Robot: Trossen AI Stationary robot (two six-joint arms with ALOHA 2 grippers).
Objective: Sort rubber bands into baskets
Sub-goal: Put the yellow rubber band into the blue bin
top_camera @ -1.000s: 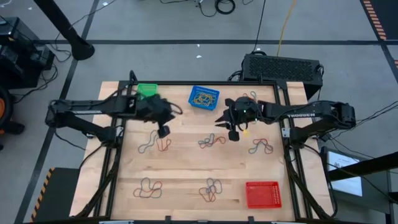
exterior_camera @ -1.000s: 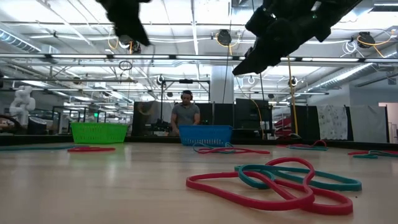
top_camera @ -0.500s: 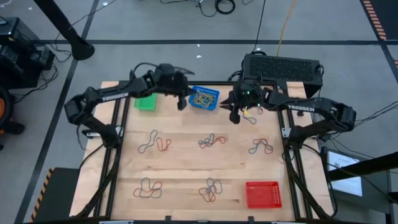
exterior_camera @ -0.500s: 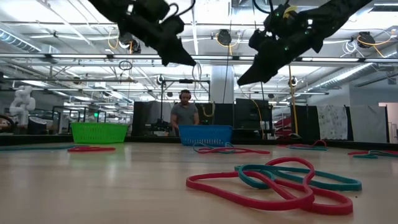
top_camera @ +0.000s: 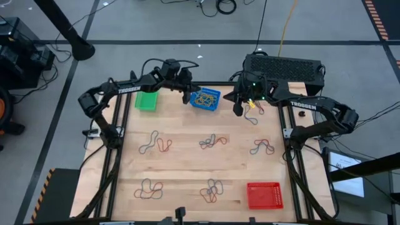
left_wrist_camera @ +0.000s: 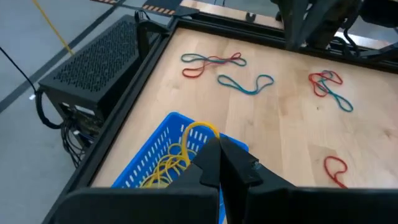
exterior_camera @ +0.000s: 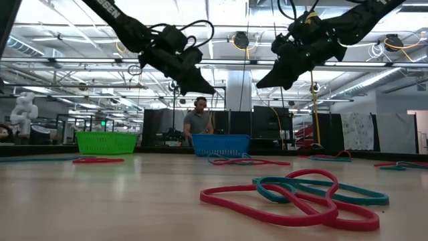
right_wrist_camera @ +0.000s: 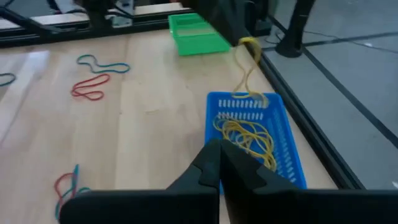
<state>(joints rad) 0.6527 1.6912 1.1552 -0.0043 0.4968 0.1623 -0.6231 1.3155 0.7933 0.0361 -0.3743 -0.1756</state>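
Left gripper [top_camera: 185, 97] pinches yellow rubber band [right_wrist_camera: 247, 56] above blue basket [top_camera: 205, 99]; right gripper [top_camera: 238, 110] pressed together, empty, beside basket; other rubber bands [top_camera: 212, 141] scattered across table [top_camera: 187, 169].

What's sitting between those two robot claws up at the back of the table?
In the high view, the blue basket of yellow bands sits between the left gripper and the right gripper.

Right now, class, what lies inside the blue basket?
The blue basket holds a tangle of yellow rubber bands. One yellow band dangles above it from the left gripper. Its near end is hidden.
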